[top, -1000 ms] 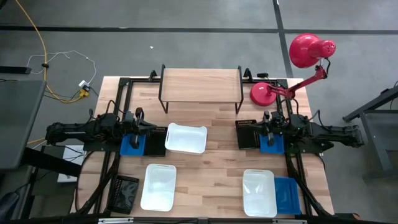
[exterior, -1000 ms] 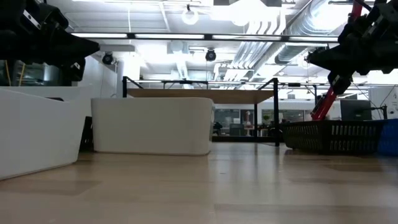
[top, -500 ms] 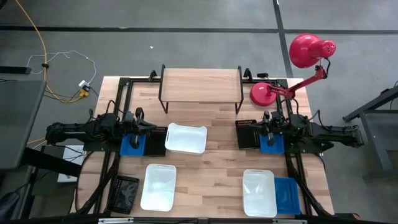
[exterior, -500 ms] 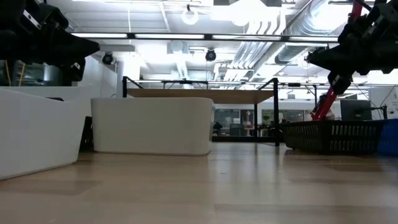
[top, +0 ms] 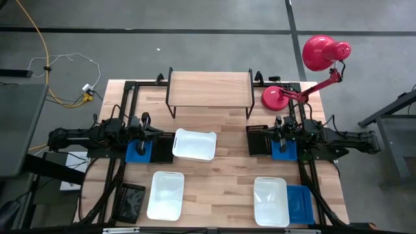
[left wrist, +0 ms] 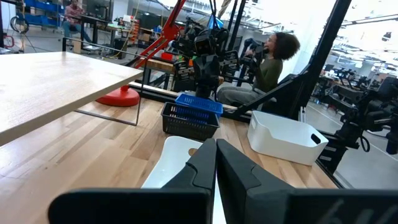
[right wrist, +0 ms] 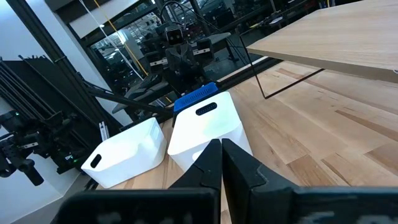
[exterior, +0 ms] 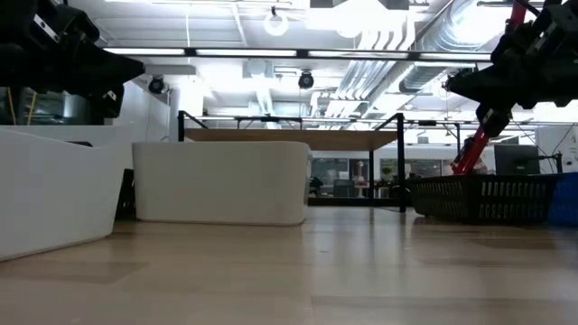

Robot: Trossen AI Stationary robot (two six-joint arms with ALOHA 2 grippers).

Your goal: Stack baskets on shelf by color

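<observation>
The shelf (top: 209, 88) stands by the far edge on thin black legs, its plank top bare. One white basket (top: 194, 144) sits mid-table, and two more (top: 166, 195) (top: 271, 201) sit near the front. A blue basket (top: 300, 203) lies beside the right one. A black mesh basket (top: 132, 201) is at the front left. Blue and black baskets lie under each arm (top: 138, 151) (top: 258, 138). My left gripper (left wrist: 216, 163) and right gripper (right wrist: 221, 159) hang shut above the table and touch nothing.
A red desk lamp (top: 281, 97) stands on the far right corner beside the shelf. Black frame rails run along both table sides. In the left wrist view a person (left wrist: 267, 65) sits beyond the table. Bare wood (top: 224, 175) lies between the baskets.
</observation>
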